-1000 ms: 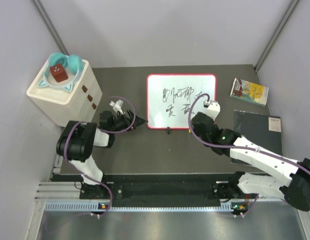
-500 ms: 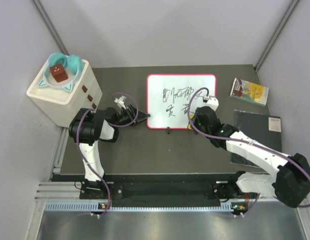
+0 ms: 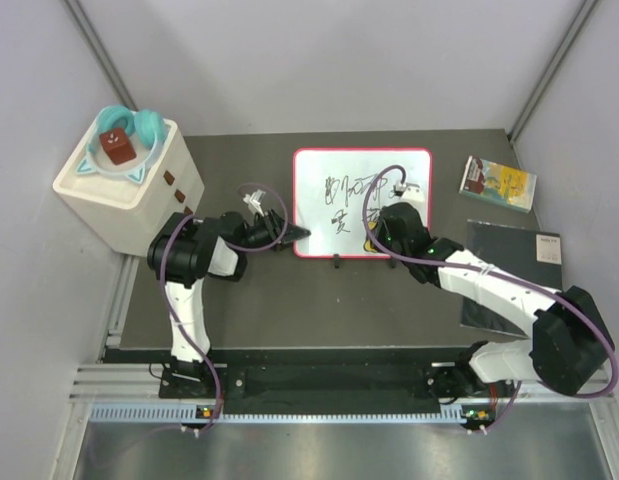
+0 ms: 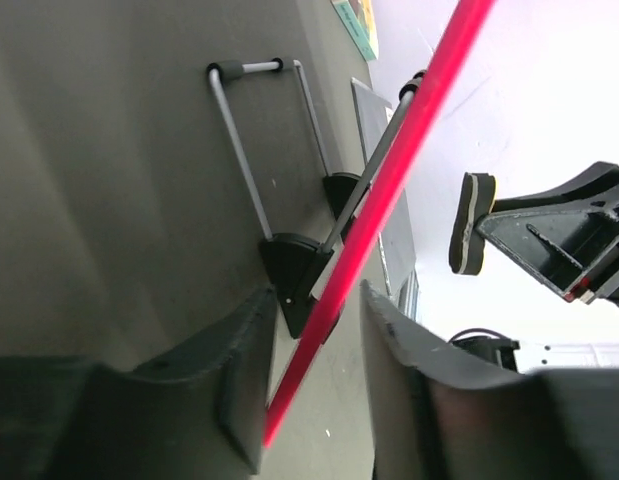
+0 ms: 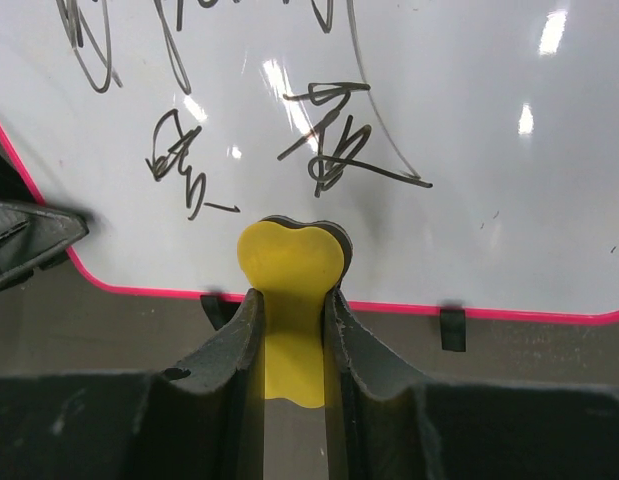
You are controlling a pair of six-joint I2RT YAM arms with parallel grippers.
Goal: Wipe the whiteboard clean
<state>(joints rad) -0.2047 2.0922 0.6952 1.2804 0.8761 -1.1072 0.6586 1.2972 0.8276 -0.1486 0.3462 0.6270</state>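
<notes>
Clamped tight in the right end effector (image 5: pixel 289 300): a yellow eraser (image 5: pixel 289 255), tip over the near edge of the whiteboard (image 5: pixel 439 120), black scribbles (image 5: pixel 329 140) just ahead of it (none wiped). Parted around the board's near-left red frame, a gap showing on one side: the left end effector (image 4: pixel 317 300). Farther right of the right end effector, on the tabletop (image 3: pixel 289 300): a dark panel (image 3: pixel 509 245) and a small booklet (image 3: pixel 497 183).
</notes>
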